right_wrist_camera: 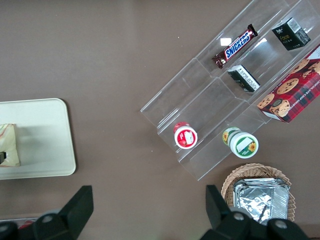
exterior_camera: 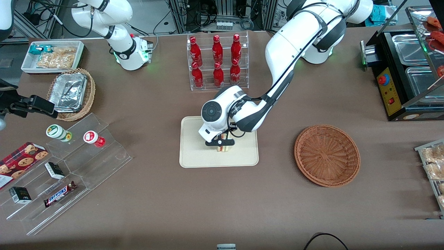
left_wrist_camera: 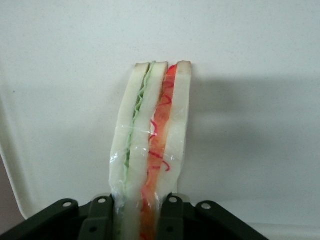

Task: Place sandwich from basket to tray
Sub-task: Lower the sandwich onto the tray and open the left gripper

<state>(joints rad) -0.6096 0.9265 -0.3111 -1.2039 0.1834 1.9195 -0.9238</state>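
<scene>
The sandwich (exterior_camera: 224, 148) (left_wrist_camera: 150, 140), pale bread with green and red filling, stands on edge over the middle of the cream tray (exterior_camera: 194, 154) (left_wrist_camera: 250, 50). Its lower end meets its own shadow on the tray. My left gripper (exterior_camera: 222, 142) (left_wrist_camera: 137, 220) is directly above the sandwich and shut on it, with a black finger (left_wrist_camera: 172, 217) pressed to each bread face. The reddish-brown wicker basket (exterior_camera: 327, 155) lies empty toward the working arm's end of the table. The right wrist view also shows the tray (right_wrist_camera: 40, 145) and the sandwich (right_wrist_camera: 9, 145).
A clear rack of red bottles (exterior_camera: 218, 62) stands farther from the front camera than the tray. Toward the parked arm's end are a stepped acrylic shelf with snacks (exterior_camera: 69, 173), a tan basket with foil containers (exterior_camera: 71, 93) and a white bin (exterior_camera: 52, 57). A black appliance (exterior_camera: 406, 73) is beside the working arm.
</scene>
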